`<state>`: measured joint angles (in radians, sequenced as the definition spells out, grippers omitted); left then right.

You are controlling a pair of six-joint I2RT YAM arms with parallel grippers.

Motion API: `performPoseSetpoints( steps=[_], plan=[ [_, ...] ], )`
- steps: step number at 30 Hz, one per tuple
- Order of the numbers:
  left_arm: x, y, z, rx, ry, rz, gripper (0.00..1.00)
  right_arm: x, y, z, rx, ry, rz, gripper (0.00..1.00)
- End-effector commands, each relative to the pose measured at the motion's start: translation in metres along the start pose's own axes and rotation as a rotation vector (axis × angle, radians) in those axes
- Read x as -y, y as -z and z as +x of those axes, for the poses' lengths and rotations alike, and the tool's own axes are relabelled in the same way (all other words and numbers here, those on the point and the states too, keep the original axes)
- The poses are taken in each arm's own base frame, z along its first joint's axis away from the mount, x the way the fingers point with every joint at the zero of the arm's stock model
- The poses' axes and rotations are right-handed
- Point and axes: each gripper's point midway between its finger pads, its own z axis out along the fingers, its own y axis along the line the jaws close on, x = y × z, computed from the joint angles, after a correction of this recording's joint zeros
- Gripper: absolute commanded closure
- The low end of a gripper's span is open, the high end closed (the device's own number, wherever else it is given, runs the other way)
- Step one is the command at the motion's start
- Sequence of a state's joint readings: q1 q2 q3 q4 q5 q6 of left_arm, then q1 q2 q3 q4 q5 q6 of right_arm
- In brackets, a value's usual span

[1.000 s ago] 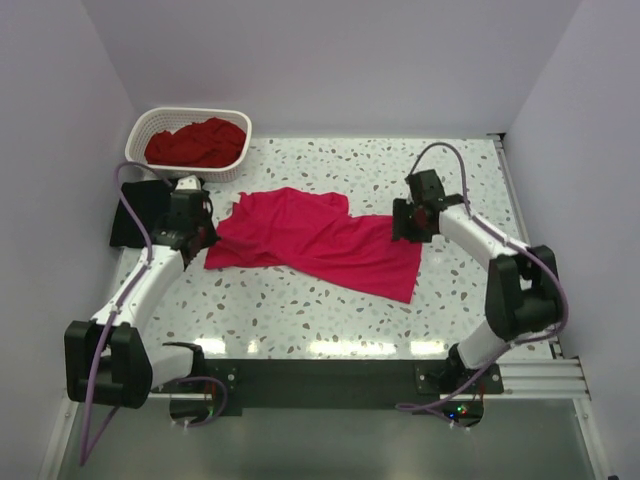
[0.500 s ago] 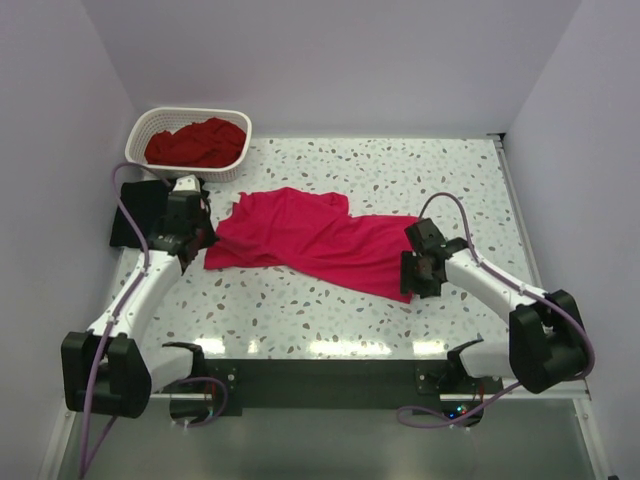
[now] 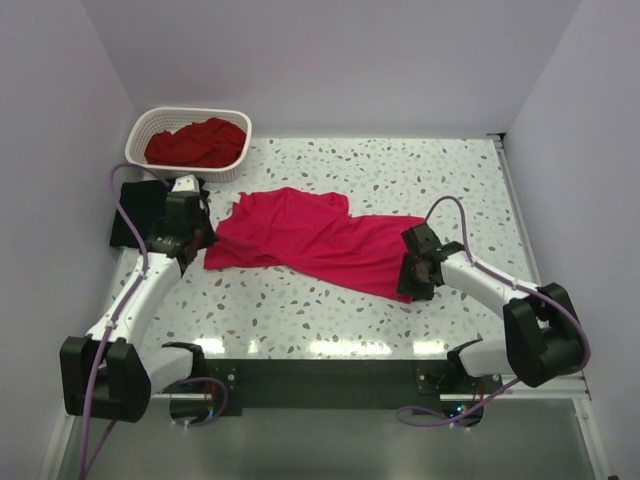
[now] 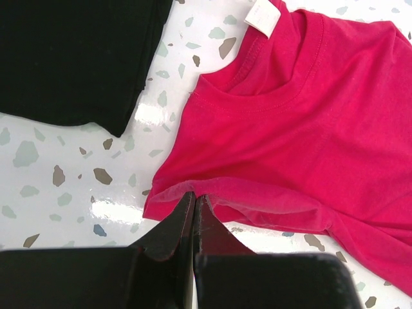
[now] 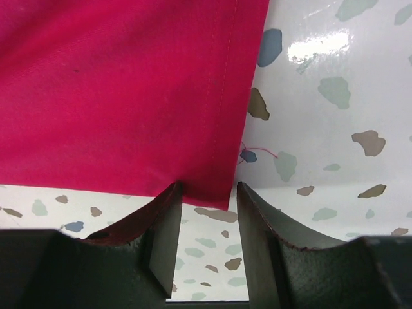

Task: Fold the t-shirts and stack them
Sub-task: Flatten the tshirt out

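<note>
1. The pink shirt point(image 3: 310, 240) is spread, somewhat crumpled, on the tabletop point(image 3: 400, 170) between the two arms; its collar is turned to the left.
2. The left jaws are clenched on the pink shirt's edge, near the collar; the black shirt point(image 4: 71, 58) is seen beside it, apart from the pink one.
3. The right jaws are held apart at the near right corner of the hem; the corner lies between their tips and is not pinched.
4. The dark red shirt point(image 3: 195, 143) is heaped in the basket point(image 3: 140, 135) at the far left.
</note>
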<state>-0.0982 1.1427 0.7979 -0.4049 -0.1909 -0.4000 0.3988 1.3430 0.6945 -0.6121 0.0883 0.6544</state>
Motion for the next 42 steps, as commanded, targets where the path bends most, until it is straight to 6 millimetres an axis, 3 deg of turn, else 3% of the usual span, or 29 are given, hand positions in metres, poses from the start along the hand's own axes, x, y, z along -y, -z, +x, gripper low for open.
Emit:
performPoseSetpoints(
  steps=[1,9,19,21,23,24,25,26,27,28,29,30,31,32,33,34,35,36,37,38,39,40,41,42],
  plan=[
    [0.003,0.003,-0.015,0.065,-0.002,0.022,1.0,0.004,-0.01,0.007,-0.008,-0.039,0.039,0.57],
    [0.002,0.004,-0.016,0.07,-0.003,0.021,1.0,0.021,-0.012,0.032,-0.062,-0.041,0.101,0.61],
    [0.0,0.005,-0.017,0.077,-0.002,0.01,1.0,0.022,-0.031,0.04,-0.102,-0.029,0.12,0.92],
    [0.0,0.003,-0.017,0.076,0.001,0.007,1.0,0.02,-0.031,0.037,-0.092,-0.018,0.11,1.0],
    [0.002,0.001,-0.02,0.08,0.005,0.009,1.0,0.019,-0.026,0.029,-0.076,-0.008,0.114,1.0],
    [0.002,-0.003,-0.019,0.064,0.007,0.003,1.0,0.013,-0.019,0.005,-0.006,0.014,0.123,1.0],
    [0.007,-0.001,-0.033,0.078,0.012,0.01,1.0,0.014,-0.011,-0.006,0.014,0.023,0.142,1.0],
    [0.011,-0.002,-0.042,0.081,0.014,0.012,1.0,-0.002,0.004,-0.038,0.087,0.02,0.113,1.0],
    [0.01,-0.008,-0.041,0.047,0.014,-0.016,1.0,0.004,0.015,-0.059,0.12,0.02,0.135,1.0],
    [0.018,-0.002,-0.071,0.096,0.028,-0.004,1.0,0.002,0.024,-0.078,0.152,0.009,0.126,1.0],
    [0.023,0.0,-0.084,0.11,0.034,0.001,1.0,0.0,0.036,-0.098,0.188,-0.007,0.109,1.0],
    [0.025,-0.003,-0.093,0.102,0.043,-0.009,1.0,-0.013,0.066,-0.14,0.282,-0.017,0.057,1.0],
    [0.037,0.013,-0.133,0.181,0.066,0.02,1.0,-0.003,0.081,-0.162,0.313,-0.058,0.063,1.0],
    [0.041,0.02,-0.152,0.213,0.075,0.027,1.0,-0.014,0.12,-0.202,0.422,-0.074,0.019,1.0],
    [0.044,0.024,-0.163,0.217,0.082,0.023,1.0,-0.004,0.139,-0.217,0.444,-0.075,0.035,1.0],
    [0.053,0.05,-0.206,0.31,0.104,0.052,1.0,-0.005,0.159,-0.233,0.486,-0.076,0.026,1.0],
    [0.055,0.062,-0.223,0.346,0.113,0.056,1.0,-0.012,0.202,-0.262,0.588,-0.086,-0.011,1.0],
    [0.056,0.07,-0.234,0.355,0.113,0.053,1.0,-0.006,0.219,-0.267,0.6,-0.072,0.001,1.0],
    [0.061,0.102,-0.268,0.445,0.129,0.082,1.0,-0.006,0.24,-0.275,0.643,-0.068,-0.009,1.0],
    [0.059,0.115,-0.28,0.479,0.136,0.075,1.0,-0.006,0.279,-0.287,0.733,-0.069,-0.027,1.0],
    [0.056,0.134,-0.29,0.515,0.133,0.07,1.0,-0.003,0.296,-0.286,0.757,-0.067,-0.031,1.0],
    [0.055,0.166,-0.31,0.593,0.151,0.087,1.0,-0.001,0.314,-0.286,0.799,-0.065,-0.041,1.0],
    [0.05,0.185,-0.318,0.637,0.156,0.086,1.0,0.001,0.333,-0.286,0.846,-0.064,-0.051,1.0],
    [0.045,0.222,-0.328,0.717,0.165,0.102,1.0,0.005,0.359,-0.278,0.904,-0.068,-0.074,1.0]
  ],
)
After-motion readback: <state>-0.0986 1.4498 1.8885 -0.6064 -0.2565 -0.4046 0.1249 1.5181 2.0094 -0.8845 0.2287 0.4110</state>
